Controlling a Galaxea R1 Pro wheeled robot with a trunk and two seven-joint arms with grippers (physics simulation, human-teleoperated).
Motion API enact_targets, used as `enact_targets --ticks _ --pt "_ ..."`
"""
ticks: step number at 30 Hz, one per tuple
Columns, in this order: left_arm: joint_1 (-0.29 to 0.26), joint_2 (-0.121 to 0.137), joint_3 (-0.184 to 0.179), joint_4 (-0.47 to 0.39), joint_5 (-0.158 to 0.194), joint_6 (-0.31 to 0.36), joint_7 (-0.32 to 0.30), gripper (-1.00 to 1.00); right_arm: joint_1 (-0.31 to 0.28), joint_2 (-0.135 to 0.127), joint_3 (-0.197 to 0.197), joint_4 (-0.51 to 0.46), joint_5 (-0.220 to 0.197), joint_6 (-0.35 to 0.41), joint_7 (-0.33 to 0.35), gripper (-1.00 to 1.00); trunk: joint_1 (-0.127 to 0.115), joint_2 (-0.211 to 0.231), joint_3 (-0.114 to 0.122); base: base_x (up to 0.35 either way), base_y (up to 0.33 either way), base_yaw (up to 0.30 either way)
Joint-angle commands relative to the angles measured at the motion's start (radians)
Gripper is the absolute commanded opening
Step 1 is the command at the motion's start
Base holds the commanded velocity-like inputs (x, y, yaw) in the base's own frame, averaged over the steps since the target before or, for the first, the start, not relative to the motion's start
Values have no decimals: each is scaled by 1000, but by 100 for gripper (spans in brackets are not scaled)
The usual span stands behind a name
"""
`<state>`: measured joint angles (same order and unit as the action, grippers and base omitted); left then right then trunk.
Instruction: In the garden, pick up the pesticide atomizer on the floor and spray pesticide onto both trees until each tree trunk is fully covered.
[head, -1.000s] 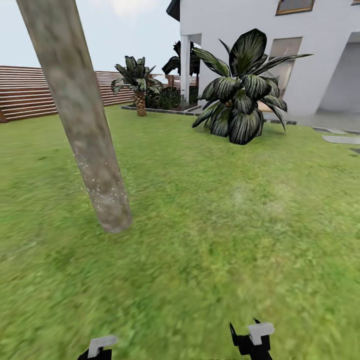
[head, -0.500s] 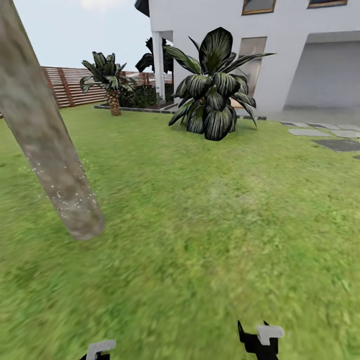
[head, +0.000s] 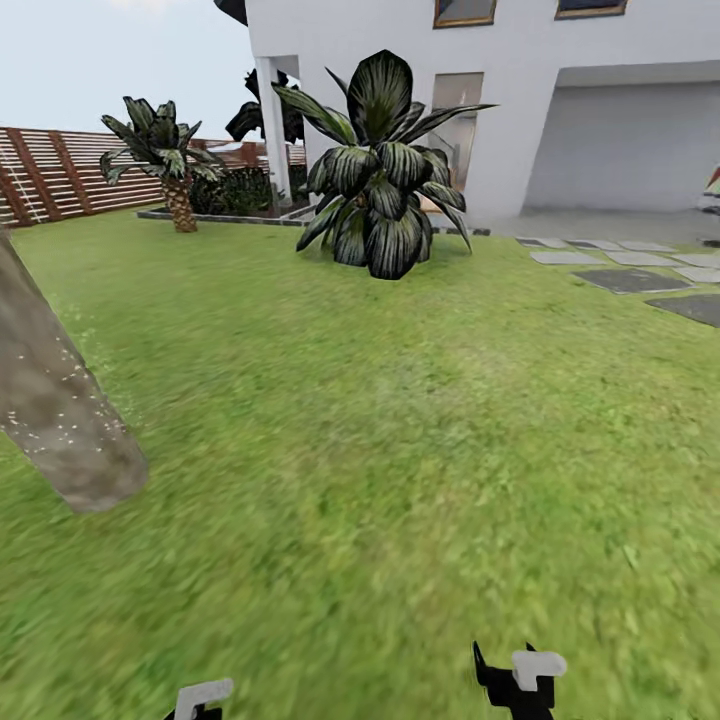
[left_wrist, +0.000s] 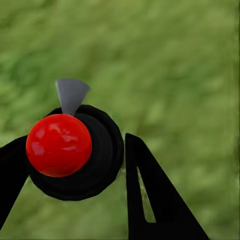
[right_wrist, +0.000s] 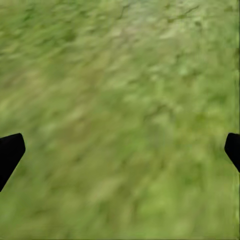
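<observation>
The pesticide atomizer (left_wrist: 59, 145), a black bottle with a round red cap and a grey nozzle tip, sits between the two black fingers of my left gripper (left_wrist: 75, 152), which is shut on it over grass. In the head view a thick, pale mottled tree trunk (head: 55, 425) leans at the left edge, dotted with small white specks near its base. My left gripper (head: 200, 698) and right gripper (head: 520, 680) peek in at the bottom of that view. The right gripper (right_wrist: 124, 147) is open above bare grass, holding nothing.
Green lawn (head: 400, 450) stretches ahead. A big spiky dark plant (head: 378, 175) and a small palm (head: 165, 150) stand in front of the white house (head: 520, 110). A brown slat fence (head: 50, 175) runs at the back left. Grey stepping slabs (head: 630, 278) lie at the right.
The whole head view has swung to the right, so the trunk, plants and house have slid left in the picture. Both grippers keep their places at the bottom.
</observation>
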<state>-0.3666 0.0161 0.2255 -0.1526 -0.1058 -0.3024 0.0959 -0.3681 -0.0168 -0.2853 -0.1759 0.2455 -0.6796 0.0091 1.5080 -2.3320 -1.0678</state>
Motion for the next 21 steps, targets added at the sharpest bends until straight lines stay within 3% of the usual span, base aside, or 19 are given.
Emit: enact_targets --ticks 1,5,21 --pt "0 0 -1 0 12 0 1 -100 0 0 0 0 0 0 0 100 0 0 -1 165 -146 -285" --pt "0 0 -1 1 28 0 1 -100 0 0 0 1 0 0 0 100 0 0 -4 72 -39 -283" --pt "0 -1 -2 1 29 -1 1 -100 0 -2 0 1 0 0 0 100 0 0 -16 2 -1 -283"
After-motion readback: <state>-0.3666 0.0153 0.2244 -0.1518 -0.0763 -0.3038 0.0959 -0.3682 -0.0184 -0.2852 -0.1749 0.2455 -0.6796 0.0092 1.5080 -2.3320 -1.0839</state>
